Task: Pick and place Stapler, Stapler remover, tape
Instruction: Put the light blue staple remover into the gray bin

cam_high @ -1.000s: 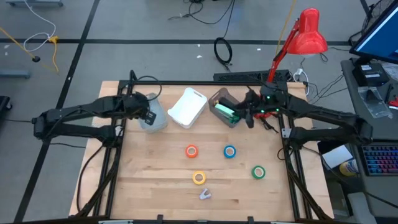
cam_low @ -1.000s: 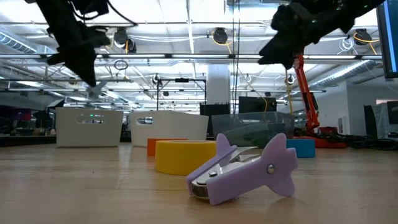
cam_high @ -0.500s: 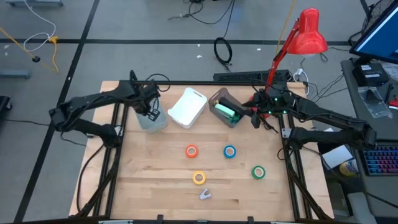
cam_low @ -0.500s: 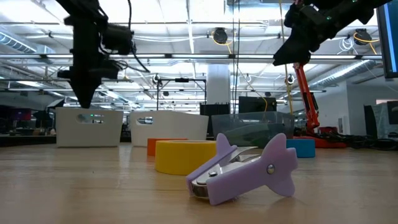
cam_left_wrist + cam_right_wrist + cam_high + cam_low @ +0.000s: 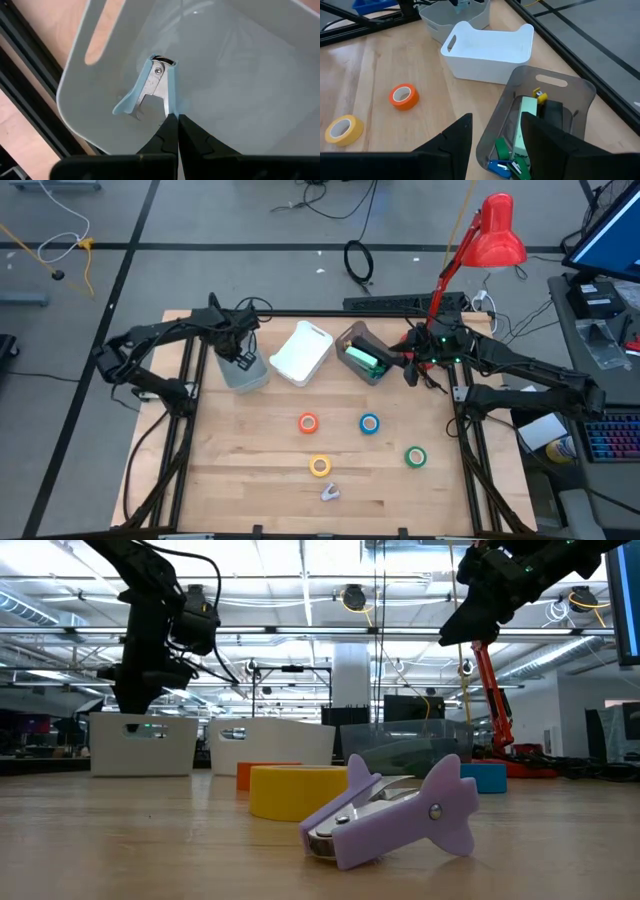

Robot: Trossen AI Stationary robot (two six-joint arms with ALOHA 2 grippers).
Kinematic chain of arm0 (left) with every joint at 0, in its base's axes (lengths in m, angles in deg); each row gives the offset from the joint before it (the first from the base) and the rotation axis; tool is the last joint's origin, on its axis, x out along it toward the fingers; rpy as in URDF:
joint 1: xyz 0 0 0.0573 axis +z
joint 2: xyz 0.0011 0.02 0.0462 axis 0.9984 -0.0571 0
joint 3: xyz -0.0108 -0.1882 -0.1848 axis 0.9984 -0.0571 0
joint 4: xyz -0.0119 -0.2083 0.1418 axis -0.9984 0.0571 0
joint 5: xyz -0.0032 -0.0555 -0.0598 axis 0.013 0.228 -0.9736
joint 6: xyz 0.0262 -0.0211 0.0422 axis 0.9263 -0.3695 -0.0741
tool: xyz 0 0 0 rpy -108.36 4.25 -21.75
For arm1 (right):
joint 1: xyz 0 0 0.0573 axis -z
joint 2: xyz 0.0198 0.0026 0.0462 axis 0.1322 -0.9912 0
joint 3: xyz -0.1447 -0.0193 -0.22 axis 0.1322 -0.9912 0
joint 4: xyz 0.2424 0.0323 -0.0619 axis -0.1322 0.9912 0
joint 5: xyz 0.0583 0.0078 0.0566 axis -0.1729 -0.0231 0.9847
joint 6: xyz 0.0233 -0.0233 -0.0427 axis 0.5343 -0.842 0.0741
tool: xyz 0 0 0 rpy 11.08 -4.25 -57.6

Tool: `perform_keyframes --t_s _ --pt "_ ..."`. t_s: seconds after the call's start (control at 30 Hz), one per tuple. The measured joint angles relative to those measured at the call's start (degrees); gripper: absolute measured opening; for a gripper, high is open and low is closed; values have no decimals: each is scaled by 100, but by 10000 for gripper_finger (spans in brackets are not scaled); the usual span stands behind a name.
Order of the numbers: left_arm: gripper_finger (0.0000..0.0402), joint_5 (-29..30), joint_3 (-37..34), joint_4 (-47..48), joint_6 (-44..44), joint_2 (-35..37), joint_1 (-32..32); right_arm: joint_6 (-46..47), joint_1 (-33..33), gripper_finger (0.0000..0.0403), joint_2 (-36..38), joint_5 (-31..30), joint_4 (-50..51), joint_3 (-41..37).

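Wooden table (image 5: 250, 470): blue staple remover (image 5: 150, 90) in grey bin (image 5: 250, 75), held by closed left gripper (image 5: 175, 131).

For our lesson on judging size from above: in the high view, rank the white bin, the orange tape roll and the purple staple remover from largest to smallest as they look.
1. White bin, clearly the largest.
2. and 3. Orange tape roll and purple staple remover look about the same size; too close to rank.
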Motion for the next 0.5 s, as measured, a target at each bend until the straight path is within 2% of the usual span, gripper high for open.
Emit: perform_keyframes --t_s 0.5 --pt "6 -247 0 -42 112 -2 85 0 0 160 -2 0 -13 0"
